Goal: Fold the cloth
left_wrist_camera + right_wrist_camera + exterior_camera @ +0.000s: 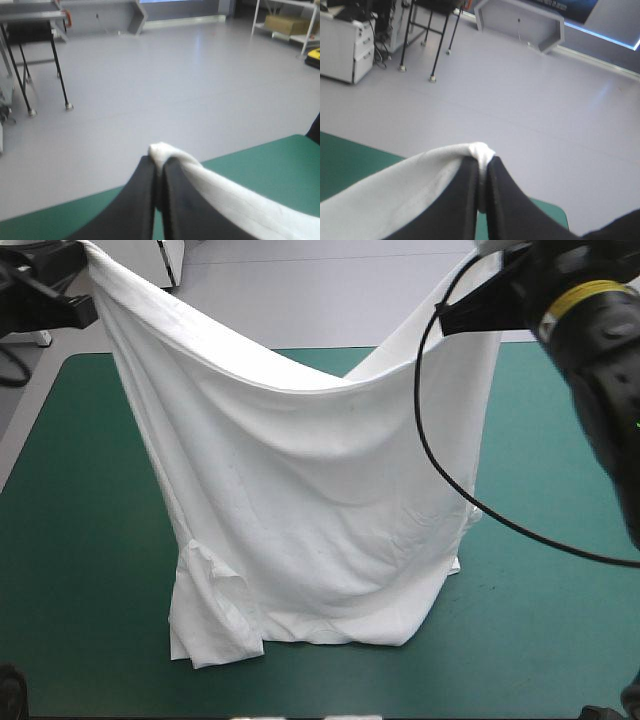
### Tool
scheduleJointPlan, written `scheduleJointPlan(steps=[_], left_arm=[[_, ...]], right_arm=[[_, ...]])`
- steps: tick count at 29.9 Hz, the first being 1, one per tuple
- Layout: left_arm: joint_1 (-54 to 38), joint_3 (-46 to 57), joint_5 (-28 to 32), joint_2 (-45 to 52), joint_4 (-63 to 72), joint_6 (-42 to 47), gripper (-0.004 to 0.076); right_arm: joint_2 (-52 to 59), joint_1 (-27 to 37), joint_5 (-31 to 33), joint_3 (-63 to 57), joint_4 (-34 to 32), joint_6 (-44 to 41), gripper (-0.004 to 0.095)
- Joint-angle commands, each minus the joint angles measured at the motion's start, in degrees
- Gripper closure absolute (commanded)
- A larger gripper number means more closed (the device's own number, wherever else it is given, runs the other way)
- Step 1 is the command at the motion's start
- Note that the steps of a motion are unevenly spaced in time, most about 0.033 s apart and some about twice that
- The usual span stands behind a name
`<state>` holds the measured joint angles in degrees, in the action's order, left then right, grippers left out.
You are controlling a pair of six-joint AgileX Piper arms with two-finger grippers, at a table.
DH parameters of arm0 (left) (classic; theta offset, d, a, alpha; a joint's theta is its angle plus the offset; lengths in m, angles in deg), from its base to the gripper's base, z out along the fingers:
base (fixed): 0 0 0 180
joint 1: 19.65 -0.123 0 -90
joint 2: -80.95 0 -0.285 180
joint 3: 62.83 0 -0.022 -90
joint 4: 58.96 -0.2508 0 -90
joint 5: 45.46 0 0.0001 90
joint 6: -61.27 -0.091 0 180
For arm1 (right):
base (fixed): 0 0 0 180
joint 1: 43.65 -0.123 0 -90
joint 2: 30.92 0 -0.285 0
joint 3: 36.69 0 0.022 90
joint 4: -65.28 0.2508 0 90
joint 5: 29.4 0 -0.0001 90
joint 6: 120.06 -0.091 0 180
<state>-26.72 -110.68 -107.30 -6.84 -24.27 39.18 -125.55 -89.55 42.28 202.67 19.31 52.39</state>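
White cotton hangs between my two arms. The T-shirt (300,500) is held up by two corners, one at about 11 o'clock over the counter (70,570) and the other at 1 o'clock, and its top edge sags in a curve between them. The left gripper (156,162) has its black fingers (140,200) pinched together on a white fold, and the right gripper (481,162) clamps its corner the same way.

The lower end rests bunched on the teal-green cover near 6 o'clock, with what looks like a sleeve (215,615) crumpled at 7 o'clock.

I judge this to be the lift-and-spread step, before any fold is made. Next I would need both arms to move evenly with the top edge taut, laying the cloth flat without trapping that bunched end beneath.
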Motion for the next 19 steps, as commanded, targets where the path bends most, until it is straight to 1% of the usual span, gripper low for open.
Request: scheduleJointPlan(steps=[1,4,5,6,9,12,14,17,19], left_arm=[[0.2,-0.8,4.3,-5.3,2.7,0.3,0.0746],[0.3,-0.8,4.5,-10.5,2.9,-0.2,0.0746],[0.3,-0.8,5.0,-12.3,2.9,-0.8,0.0746],[0.3,-0.8,5.8,-14.0,2.9,-1.2,0.0746],[0.3,-0.8,9.7,-18.4,2.8,-1.2,0.0746],[1.1,-0.8,14.4,-23.0,2.4,-1.2,0.0746],[2.0,-0.9,16.5,-25.9,2.0,-1.7,0.0746],[4.2,-1.0,17.8,-30.5,2.0,-3.6,0.0746],[5.7,-1.0,18.5,-34.1,1.6,-4.8,0.0746]], right_arm=[[-0.7,9.5,-4.4,-3.6,5.1,-2.5,0.0925],[-3.1,22.1,-8.5,-7.3,19.8,-1.9,0.0925],[-4.3,25.6,-10.4,-8.2,26.6,-0.6,0.0925],[-5.8,28.7,-11.7,-8.5,31.7,1.5,0.0925],[-10.4,34.8,-13.7,-8.4,41.4,5.4,0.0925],[-15.4,37.9,-14.6,-8.4,44.1,5.8,0.0925],[-18.6,39.1,-14.4,-8.4,45.3,6.0,0.0925],[-23.2,40.4,-14.5,-8.4,49.7,7.6,0.0925],[-25.9,40.4,-14.4,-8.4,50.9,8.3,0.0925]])
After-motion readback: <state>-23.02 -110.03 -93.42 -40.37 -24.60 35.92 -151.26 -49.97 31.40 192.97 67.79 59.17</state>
